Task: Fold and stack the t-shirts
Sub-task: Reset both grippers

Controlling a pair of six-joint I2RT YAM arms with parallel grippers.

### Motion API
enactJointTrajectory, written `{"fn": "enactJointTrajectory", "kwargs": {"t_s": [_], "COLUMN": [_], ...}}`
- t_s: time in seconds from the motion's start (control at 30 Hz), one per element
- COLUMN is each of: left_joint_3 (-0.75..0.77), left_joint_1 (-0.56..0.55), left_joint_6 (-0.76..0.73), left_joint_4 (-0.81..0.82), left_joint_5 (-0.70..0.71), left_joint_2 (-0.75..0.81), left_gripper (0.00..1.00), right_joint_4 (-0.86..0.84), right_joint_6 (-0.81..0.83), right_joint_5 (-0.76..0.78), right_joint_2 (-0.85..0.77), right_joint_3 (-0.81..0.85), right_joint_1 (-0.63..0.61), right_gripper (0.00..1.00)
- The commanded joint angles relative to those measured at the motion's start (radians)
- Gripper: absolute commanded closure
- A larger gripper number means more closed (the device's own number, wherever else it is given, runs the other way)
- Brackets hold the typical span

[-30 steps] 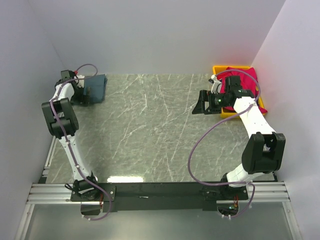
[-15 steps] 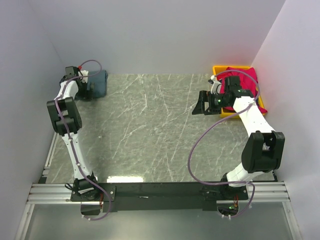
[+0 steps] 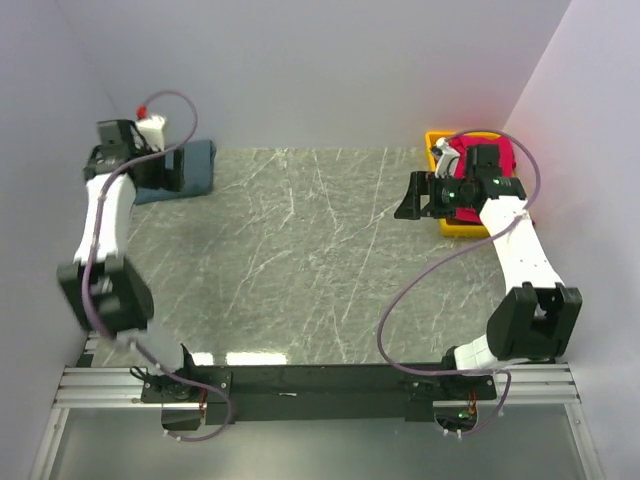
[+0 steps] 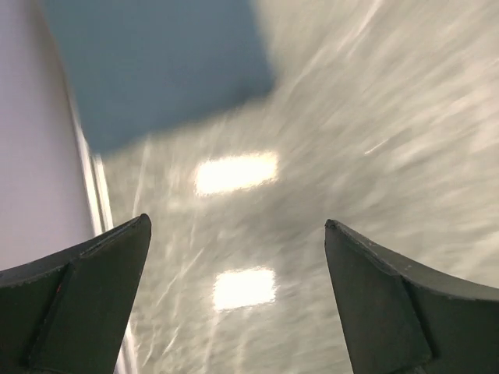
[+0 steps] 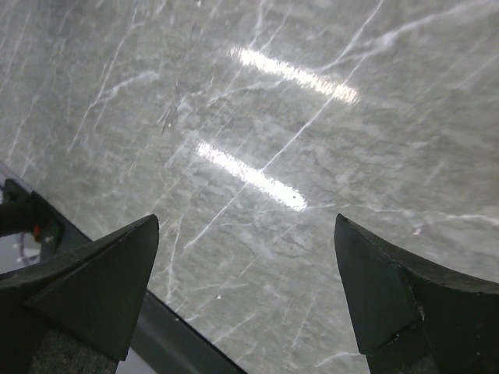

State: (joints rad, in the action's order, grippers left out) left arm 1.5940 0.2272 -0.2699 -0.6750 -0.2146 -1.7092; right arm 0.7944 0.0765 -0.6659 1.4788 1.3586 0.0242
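Top external shows the biggest change on the left: a second ago the left gripper (image 3: 170, 170) sat low against the blue shirt (image 3: 197, 164) in the far left corner of the table (image 3: 300, 260). Now that arm has swung up and back, with the gripper lifted above the shirt's near edge. Its jaws stand wide apart with nothing between them, which the left wrist view confirms. The blue shirt lies as a compact flat rectangle on the table, so it looks released, and its fold is probably finished. The right gripper (image 3: 406, 197) has drifted slightly toward the far side and hangs over bare table just left of the bin (image 3: 458, 230), fully spread and holding nothing. The red shirt (image 3: 497, 158) remains heaped in the bin, unfolded as far as can be seen. My reading is that half the job is done and the red shirt comes next, with stacking after that. Much is hard to judge. The left wrist view is smeared by motion, so the blue shirt is only a soft-edged patch at its top left and the neatness of its folds cannot be told. From above, the left wrist and cable cover part of that shirt. The right arm crosses the bin and hides part of the red shirt, and the right wrist view shows only marble and the table's near edge.
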Motion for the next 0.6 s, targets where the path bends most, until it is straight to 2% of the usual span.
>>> {"fn": "enactJointTrajectory", "kwargs": {"t_s": [0.0,0.07,0.17,0.3,0.43,0.57], "left_joint_3": [-0.078,-0.149,-0.226,-0.322,-0.486,-0.621], "left_joint_1": [-0.006,-0.006,-0.02,-0.123,-0.157,-0.172], "left_joint_6": [0.114,0.205,0.213,0.181,0.167,0.149], "left_joint_4": [0.027,0.113,0.089,-0.004,0.014,0.067], "left_joint_5": [-0.21,-0.233,-0.35,-0.312,-0.22,-0.174], "left_joint_2": [0.268,0.419,0.55,0.621,0.684,0.709], "left_gripper": [0.01,0.01,0.01,0.01,0.01,0.0], "right_joint_4": [-0.009,-0.035,-0.087,-0.124,-0.083,-0.128], "right_joint_6": [0.039,0.034,0.002,0.006,0.062,0.088], "right_joint_5": [0.041,0.081,0.124,0.132,0.137,0.193], "right_joint_2": [-0.118,-0.158,-0.247,-0.343,-0.365,-0.425], "right_joint_3": [0.039,0.014,-0.055,-0.199,-0.297,-0.412], "right_joint_1": [0.01,0.008,0.011,0.011,0.01,0.011], "right_gripper": [0.0,0.0,0.0,0.0,0.0,0.0]}}
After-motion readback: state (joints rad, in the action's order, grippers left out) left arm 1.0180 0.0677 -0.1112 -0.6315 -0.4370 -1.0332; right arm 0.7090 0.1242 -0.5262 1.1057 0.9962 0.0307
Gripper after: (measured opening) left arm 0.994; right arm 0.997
